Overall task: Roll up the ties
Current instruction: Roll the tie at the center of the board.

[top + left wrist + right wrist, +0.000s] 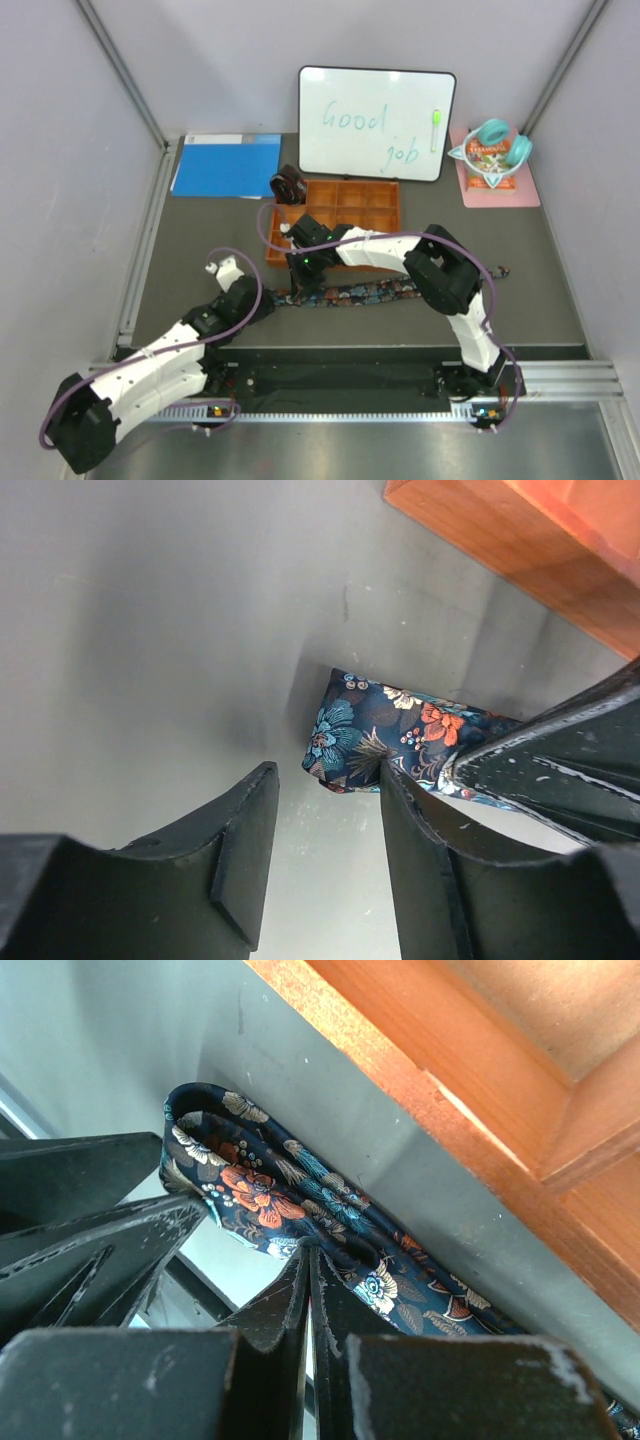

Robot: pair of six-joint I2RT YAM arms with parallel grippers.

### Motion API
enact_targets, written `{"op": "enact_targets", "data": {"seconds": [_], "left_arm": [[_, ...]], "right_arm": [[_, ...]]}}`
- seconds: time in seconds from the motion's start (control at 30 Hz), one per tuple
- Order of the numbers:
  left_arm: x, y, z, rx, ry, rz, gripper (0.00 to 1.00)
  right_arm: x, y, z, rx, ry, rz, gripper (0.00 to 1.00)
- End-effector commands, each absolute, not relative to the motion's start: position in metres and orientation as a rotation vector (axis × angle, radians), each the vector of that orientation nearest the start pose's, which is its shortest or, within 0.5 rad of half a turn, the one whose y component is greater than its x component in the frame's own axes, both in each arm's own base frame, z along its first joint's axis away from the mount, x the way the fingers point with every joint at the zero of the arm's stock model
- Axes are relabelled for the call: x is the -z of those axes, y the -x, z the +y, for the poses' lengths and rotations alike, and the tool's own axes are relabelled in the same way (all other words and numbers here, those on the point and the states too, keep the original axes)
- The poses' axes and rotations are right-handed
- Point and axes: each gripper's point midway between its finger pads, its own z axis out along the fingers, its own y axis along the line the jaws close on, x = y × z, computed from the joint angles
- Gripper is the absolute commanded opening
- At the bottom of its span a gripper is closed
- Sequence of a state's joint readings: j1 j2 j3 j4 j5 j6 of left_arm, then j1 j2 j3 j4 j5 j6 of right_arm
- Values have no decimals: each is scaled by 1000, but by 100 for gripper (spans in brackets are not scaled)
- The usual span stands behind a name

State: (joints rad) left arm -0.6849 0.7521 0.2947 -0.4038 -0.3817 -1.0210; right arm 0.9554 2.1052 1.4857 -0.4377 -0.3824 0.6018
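Metal rail (570, 378) — grey mat (200, 240), floral tie (365, 293), pale walls (60, 120).

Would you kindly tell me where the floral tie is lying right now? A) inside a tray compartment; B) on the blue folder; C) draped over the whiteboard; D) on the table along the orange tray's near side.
D: the floral tie lies on the grey table just in front of the orange tray, outside its compartments.
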Motion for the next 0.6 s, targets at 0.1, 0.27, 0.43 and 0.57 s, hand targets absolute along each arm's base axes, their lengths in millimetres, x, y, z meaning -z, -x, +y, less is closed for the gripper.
{"op": "enact_targets", "data": {"seconds": [0.1, 0.27, 0.43, 0.57], "left_arm": [[-33, -199, -117, 409, 602, 2258, 49], [-34, -205, -117, 415, 584, 2214, 49], [-31, -208, -118, 439, 572, 2189, 48], [-31, -210, -116, 446, 575, 2164, 46]], "right_arm": [[-22, -201, 435, -893, 675, 2821, 0], [-18, -201, 435, -885, 674, 2830, 0], [-15, -201, 435, -881, 671, 2840, 0], [-11, -201, 435, -871, 670, 2853, 0]]}}
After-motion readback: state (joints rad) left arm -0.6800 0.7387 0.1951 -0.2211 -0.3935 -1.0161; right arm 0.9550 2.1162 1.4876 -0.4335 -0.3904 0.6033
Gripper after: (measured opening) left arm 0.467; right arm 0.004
